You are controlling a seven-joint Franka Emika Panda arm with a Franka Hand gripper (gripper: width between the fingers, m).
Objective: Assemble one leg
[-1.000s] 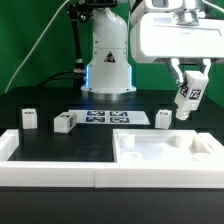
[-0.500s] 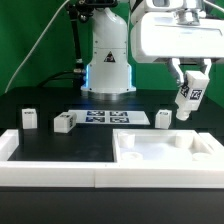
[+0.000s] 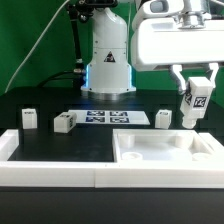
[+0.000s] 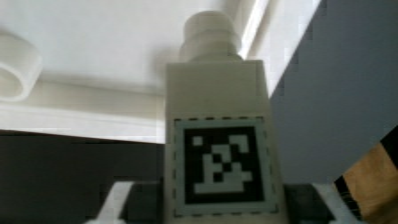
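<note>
My gripper is shut on a leg, a stubby white post with a black-and-white tag on its face. I hold it nearly upright in the air above the far right corner of the large white tray-like piece. In the wrist view the leg fills the middle, its narrow peg end pointing away from me, and my gripper clamps its tagged end. Three more legs lie on the black table: one at the exterior view's left, one beside it, one near the held leg.
The marker board lies flat on the table behind the tray piece. The robot's white base stands at the back. A white rail runs along the table's front and left edge.
My gripper has moved toward the exterior view's right and slightly down with the leg, and the leg has tipped a little more upright.
</note>
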